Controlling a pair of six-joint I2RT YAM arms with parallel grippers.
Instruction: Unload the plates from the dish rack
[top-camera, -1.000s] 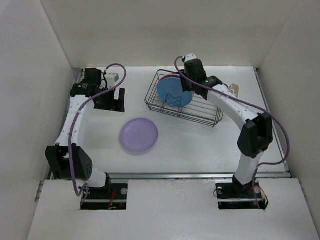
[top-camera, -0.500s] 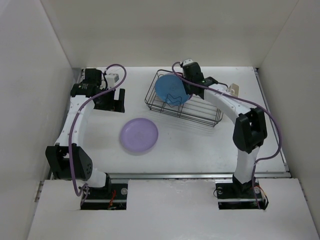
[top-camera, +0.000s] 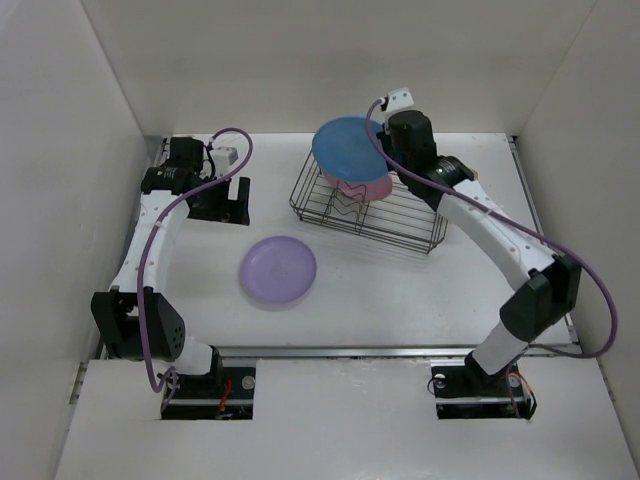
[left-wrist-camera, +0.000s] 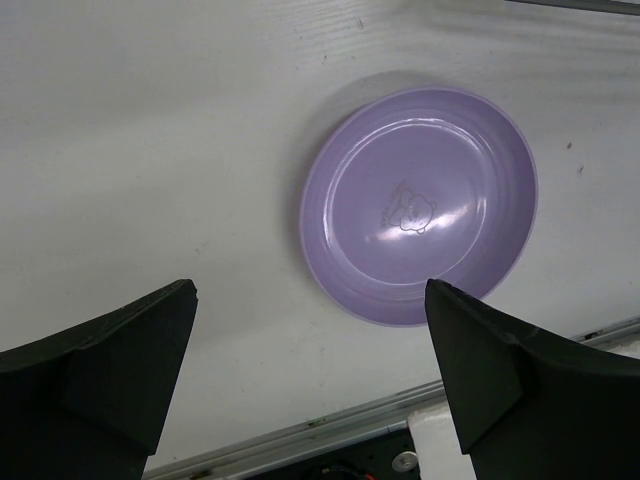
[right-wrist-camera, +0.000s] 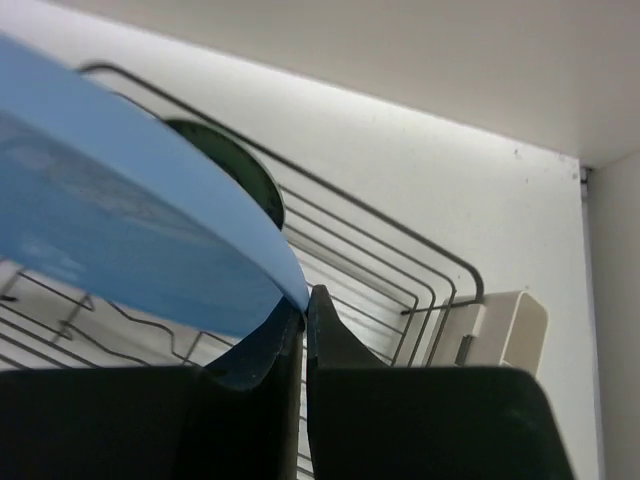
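My right gripper (top-camera: 383, 152) is shut on the rim of the blue plate (top-camera: 347, 152) and holds it lifted above the dish rack (top-camera: 400, 218). In the right wrist view the blue plate (right-wrist-camera: 120, 230) is pinched between my closed jaws (right-wrist-camera: 303, 305), with a dark teal plate (right-wrist-camera: 235, 172) standing in the rack (right-wrist-camera: 400, 265) behind it. A pink plate (top-camera: 362, 188) still stands in the rack under the blue one. The lavender plate (top-camera: 278, 271) lies flat on the table, also in the left wrist view (left-wrist-camera: 420, 205). My left gripper (top-camera: 225, 200) is open and empty at the far left.
A cream cup (top-camera: 468, 179) is clipped to the rack's right end, seen also in the right wrist view (right-wrist-camera: 508, 325). White walls enclose the table on three sides. A metal rail (left-wrist-camera: 330, 430) runs along the table's near edge.
My right gripper has lifted the blue plate up out of the rack and tilted it, uncovering the pink plate. The left arm has not moved.
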